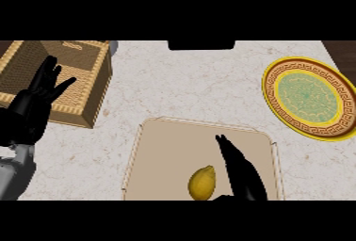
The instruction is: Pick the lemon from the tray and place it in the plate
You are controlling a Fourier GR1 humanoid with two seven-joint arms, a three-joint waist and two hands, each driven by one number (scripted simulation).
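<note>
Yellow lemon (202, 182) lies at six o'clock on the beige tray (167, 146), right hand (240, 172) just beside it, fingers straight and together. Left hand (35, 101) rests at nine o'clock, fingers spread. Plate (309, 97) sits at two o'clock

Yellow lemon (202, 183), gold-rimmed green plate (278, 101)

lemon (202, 182): 1 | tray (167, 141): 1 | plate (309, 98): 1 | basket (66, 80): 1 | hands: 2
</note>
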